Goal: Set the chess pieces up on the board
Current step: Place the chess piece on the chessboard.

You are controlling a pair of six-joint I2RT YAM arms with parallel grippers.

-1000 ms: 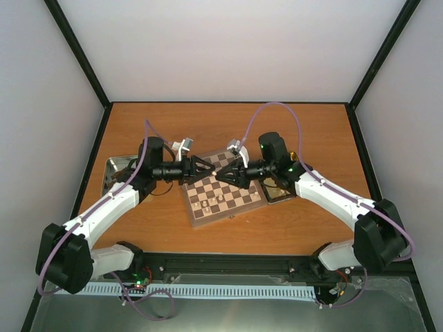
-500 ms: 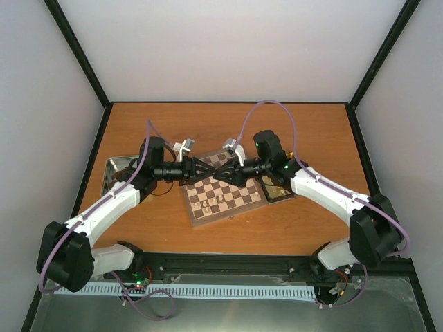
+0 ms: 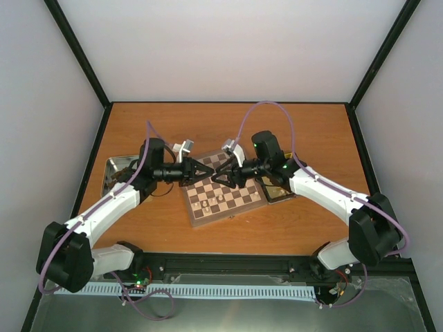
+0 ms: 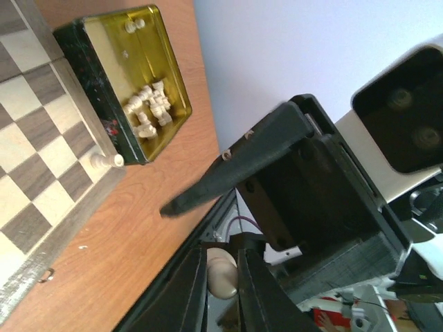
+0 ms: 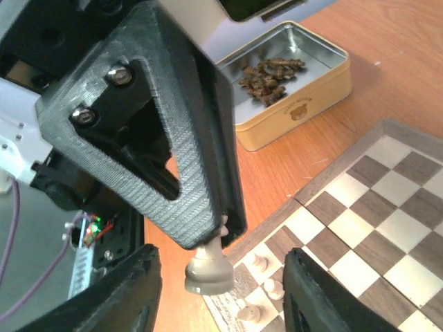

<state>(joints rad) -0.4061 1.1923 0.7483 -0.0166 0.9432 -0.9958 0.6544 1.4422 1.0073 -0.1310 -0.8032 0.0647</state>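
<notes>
Here the left end effector point(image 3: 205, 171) is clamped tight on a cream-white chessman point(image 4: 221, 272), held in the air above the chessboard point(image 5: 387, 207) edge, at lower centre of the right wrist view. The right end effector point(image 5: 225, 297) stands parted and empty, with one finger on either side of that piece, not touching it. Three cream chessmen point(image 5: 259, 263) crowd the border just beneath, and open checkered squares stretch away to the right. A tin point(image 5: 304, 111) of dark brown chessmen point(image 5: 266, 72) sits on the counter point(image 5: 291, 166) near the board's corner.

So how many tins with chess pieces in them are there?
2. The left tin, left of the board, holds dark pieces. The right tin, by the board's right edge, holds white pieces. The arms could hide more.
</notes>
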